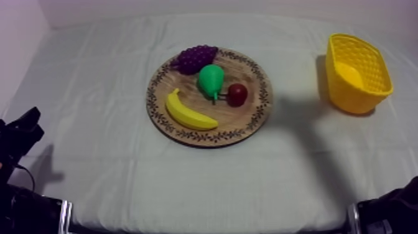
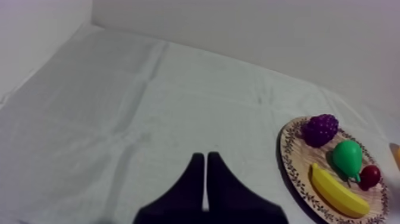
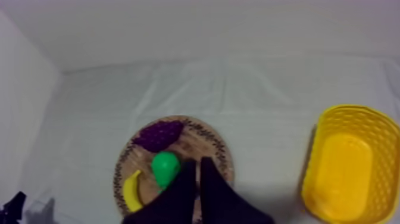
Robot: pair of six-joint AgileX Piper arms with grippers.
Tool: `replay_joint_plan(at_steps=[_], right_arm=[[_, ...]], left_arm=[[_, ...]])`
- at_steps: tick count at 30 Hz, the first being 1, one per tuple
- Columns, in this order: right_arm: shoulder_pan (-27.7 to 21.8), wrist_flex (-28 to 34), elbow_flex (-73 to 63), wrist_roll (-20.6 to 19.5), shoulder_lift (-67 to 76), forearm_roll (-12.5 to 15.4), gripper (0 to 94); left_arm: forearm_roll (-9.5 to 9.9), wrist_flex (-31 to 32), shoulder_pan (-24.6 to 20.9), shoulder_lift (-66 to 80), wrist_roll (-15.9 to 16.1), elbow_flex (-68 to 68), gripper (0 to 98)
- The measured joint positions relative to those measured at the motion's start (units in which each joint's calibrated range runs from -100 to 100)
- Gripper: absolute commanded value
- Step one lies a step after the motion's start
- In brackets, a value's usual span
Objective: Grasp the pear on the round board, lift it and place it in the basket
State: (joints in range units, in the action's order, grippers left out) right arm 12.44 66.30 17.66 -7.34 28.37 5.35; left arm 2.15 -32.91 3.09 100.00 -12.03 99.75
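Green pear centred on the wooden board
Smooth, bright, just beside the small red fruit; left tool and right tool each closed together, empty.

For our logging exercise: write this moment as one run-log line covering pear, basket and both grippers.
pear on board | basket right of board | left gripper shut | right gripper shut | pick not started

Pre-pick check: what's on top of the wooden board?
On the wooden board: grapes, pear, small red fruit beside the pear, banana. The wood beneath each is covered; nothing else shows.
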Motion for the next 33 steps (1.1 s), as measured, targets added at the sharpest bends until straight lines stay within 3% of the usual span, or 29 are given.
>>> replay_joint_plan(at_steps=[14,27,30,33], right_arm=[[8.75,2.27,-12.23,-7.72,-20.65,-1.87,0.5],[11.62,0.12,-14.73,-8.55,-36.05,-1.48,0.8],[12.29,-1.08,-14.76,-8.87,-38.34,-1.48,10.3],[12.80,-1.76,-14.61,-9.50,-39.90,-1.72,37.7]], left_arm=[[0.05,0.00,0.00,0.00,0.00,0.00,0.1],[0.00,0.00,0.00,0.00,0.00,0.00,0.1],[0.00,0.00,0.00,0.00,0.00,0.00,0.1],[0.00,0.00,0.00,0.00,0.00,0.00,0.1]])
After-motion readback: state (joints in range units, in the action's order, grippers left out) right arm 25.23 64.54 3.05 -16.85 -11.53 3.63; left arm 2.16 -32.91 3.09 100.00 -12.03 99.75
